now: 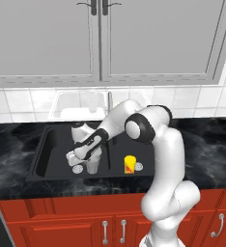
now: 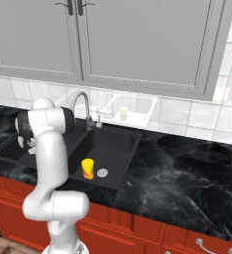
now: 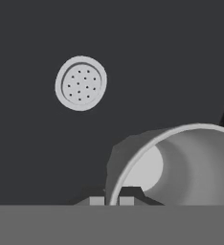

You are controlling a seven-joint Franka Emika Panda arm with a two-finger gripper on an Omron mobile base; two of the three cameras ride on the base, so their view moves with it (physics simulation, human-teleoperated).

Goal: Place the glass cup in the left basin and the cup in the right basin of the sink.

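The glass cup is a see-through grey tumbler low inside the left basin of the black sink, close to the centre divider. My gripper reaches down into that basin and is shut on the cup. In the hand view the glass cup fills the lower right, and its rim passes between my gripper's two tips. The left basin's silver drain lies beyond on the black floor. The yellow cup stands upright in the right basin beside that basin's drain.
A curved chrome faucet rises behind the sink. A pale reflection of the sink and the yellow cup shows in the shiny wall tiles. Black marble counter stretches to the right. Grey cabinets hang overhead.
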